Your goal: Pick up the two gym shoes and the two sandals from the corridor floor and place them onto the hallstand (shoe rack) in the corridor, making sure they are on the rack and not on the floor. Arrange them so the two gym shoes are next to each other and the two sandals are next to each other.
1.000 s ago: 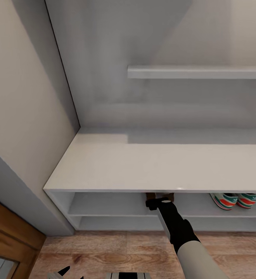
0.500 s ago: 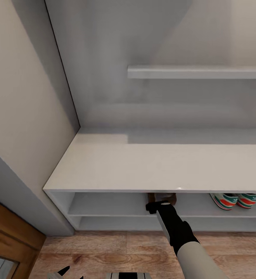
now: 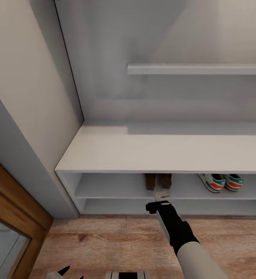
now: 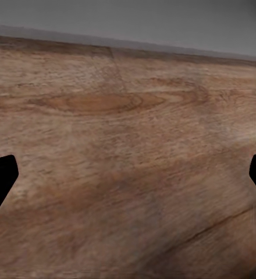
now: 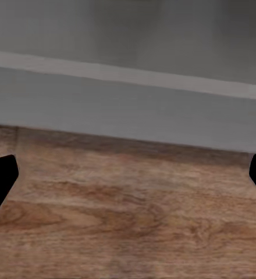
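Right tool (image 3: 161, 198) spread wide, empty, positioned just outside hallstand (image 3: 104, 153) upper shelf row. Sandals (image 3: 158, 181) seated just beyond tool; gym shoes (image 3: 220, 182) paired further right. Straight withdrawal advised; sandal contact avoided.

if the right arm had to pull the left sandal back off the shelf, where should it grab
Probably by the open back edge of the left sandal, coming from the front. Its heel end faces outward on the hallstand upper shelf row, beside the right sandal, with the bench top low above it.
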Motion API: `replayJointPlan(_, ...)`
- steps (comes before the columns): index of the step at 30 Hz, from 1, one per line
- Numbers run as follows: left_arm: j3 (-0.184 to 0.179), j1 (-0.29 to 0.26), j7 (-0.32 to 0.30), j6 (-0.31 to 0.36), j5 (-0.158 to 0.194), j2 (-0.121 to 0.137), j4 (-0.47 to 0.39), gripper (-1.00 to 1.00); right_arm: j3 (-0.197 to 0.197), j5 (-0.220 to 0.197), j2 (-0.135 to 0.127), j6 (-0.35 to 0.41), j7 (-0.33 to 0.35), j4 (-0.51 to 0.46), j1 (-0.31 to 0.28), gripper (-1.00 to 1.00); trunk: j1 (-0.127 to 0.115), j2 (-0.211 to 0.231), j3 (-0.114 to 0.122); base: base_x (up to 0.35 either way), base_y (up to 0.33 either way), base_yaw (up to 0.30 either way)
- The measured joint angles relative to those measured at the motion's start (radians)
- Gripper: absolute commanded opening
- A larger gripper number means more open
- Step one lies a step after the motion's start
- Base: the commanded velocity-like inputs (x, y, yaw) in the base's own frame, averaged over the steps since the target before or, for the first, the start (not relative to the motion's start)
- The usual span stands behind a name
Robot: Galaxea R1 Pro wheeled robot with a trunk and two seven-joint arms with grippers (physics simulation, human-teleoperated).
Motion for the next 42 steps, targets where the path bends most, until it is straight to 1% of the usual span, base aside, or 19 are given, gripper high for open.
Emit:
replayJointPlan(12,0.001,0.0,0.0,0.0,0.0,0.001,0.0,1.0,0.0,0.0,0.0,0.0,0.0,0.0,0.0,1.0,0.0,0.0,0.0,-0.334,-0.007,0.0)
replayJointPlan(32,0.006,0.0,0.0,0.0,-0.001,-0.003,0.0,1.0,0.0,0.001,0.0,0.0,0.001,0.007,0.0,1.0,0.0,0.0,0.0,-0.334,-0.114,0.0)
replayJointPlan(36,0.008,0.0,0.001,0.0,-0.001,-0.003,0.0,1.0,0.0,0.001,0.0,0.0,0.002,0.009,0.0,1.0,0.0,0.0,0.0,-0.206,-0.039,0.0)
replayJointPlan(42,0.01,0.0,0.0,0.0,0.003,0.0,0.0,1.0,0.001,0.001,0.0,-0.001,0.002,0.01,0.0,1.0,-0.001,0.0,0.0,-0.039,-0.007,0.0)
